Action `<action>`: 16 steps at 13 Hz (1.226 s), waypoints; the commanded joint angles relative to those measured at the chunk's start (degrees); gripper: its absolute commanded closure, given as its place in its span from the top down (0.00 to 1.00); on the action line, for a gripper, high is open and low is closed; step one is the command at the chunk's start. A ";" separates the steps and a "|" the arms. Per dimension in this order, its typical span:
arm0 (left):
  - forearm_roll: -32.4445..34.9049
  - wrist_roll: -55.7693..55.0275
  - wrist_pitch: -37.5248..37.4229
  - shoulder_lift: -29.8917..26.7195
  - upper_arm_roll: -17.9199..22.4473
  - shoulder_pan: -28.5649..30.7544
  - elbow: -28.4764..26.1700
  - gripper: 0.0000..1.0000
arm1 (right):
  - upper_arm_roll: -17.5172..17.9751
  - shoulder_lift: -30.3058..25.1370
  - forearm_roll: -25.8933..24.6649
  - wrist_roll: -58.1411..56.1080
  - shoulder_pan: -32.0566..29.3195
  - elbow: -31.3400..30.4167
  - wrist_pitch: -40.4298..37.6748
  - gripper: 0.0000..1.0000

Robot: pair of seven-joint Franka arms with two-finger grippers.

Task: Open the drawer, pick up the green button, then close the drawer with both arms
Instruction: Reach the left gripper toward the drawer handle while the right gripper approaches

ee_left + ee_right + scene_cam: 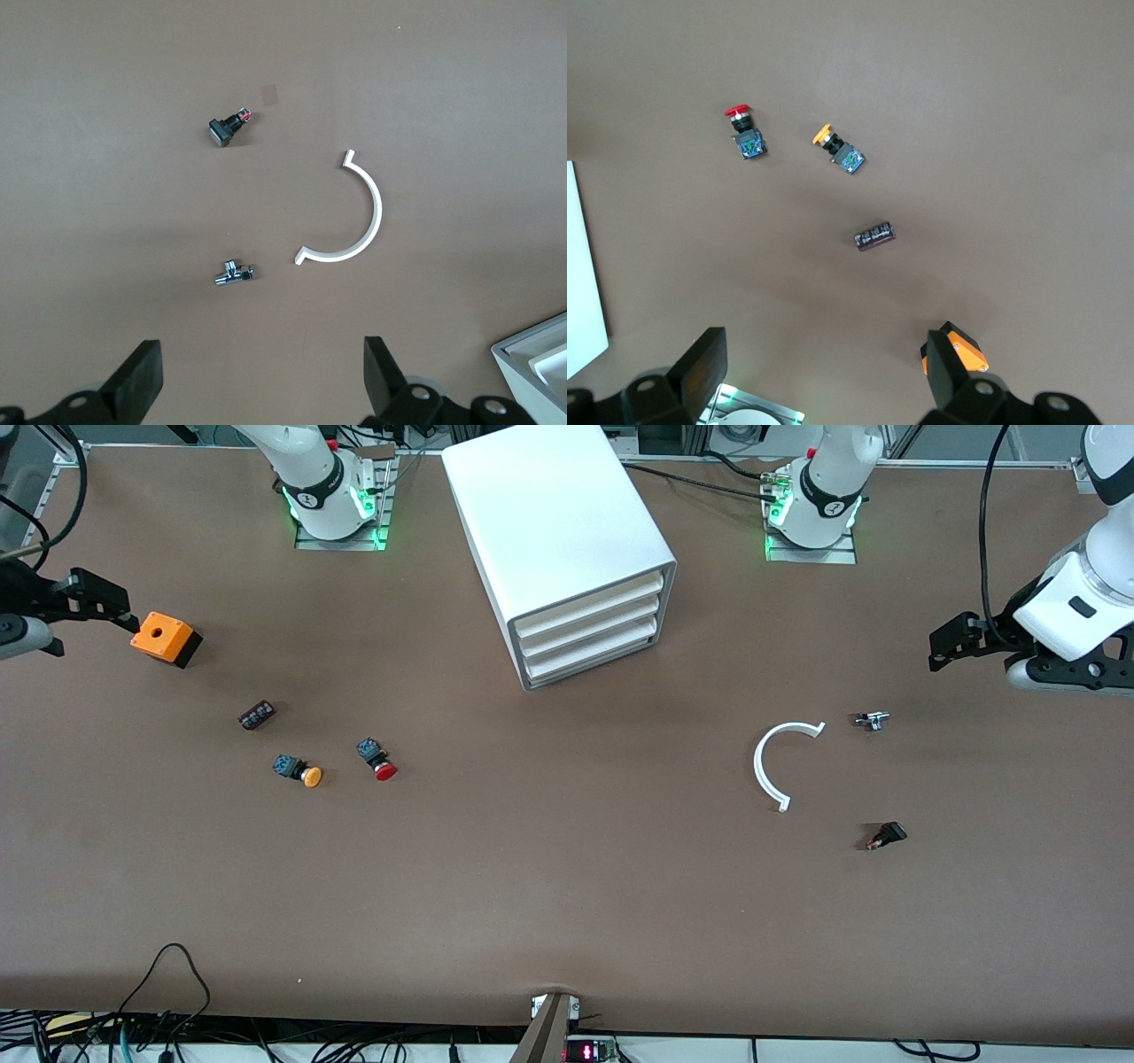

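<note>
The white cabinet (558, 531) stands at the middle of the table between the two arm bases. Its three drawers are all shut; the lowest drawer (592, 658) sits flush. The green-capped button is out of view. My left gripper (950, 642) is open and empty, up over the table at the left arm's end; in the left wrist view (263, 376) its fingers stand wide apart over bare table. My right gripper (93, 598) is open and empty over the right arm's end, beside an orange box (166, 638); the right wrist view (824, 367) shows it too.
A red-capped button (376, 759), an orange-capped button (299, 771) and a small black part (256, 715) lie toward the right arm's end. A white half ring (771, 766), a metal T-shaped connector (872, 720) and a small black switch (886, 835) lie toward the left arm's end.
</note>
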 commanded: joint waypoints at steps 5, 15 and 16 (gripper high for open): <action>-0.58 -0.32 -10.16 6.25 -0.22 -0.87 8.38 1.00 | 0.57 5.70 -0.22 -0.51 1.90 1.00 1.15 1.00; -23.76 8.80 -22.68 19.36 -3.11 -1.13 14.12 1.00 | 0.57 6.76 2.59 -2.89 3.40 2.59 1.32 1.00; -27.53 10.64 -22.42 21.11 -3.12 -1.14 14.12 1.00 | 0.57 6.77 3.12 -4.37 3.40 2.85 1.76 1.00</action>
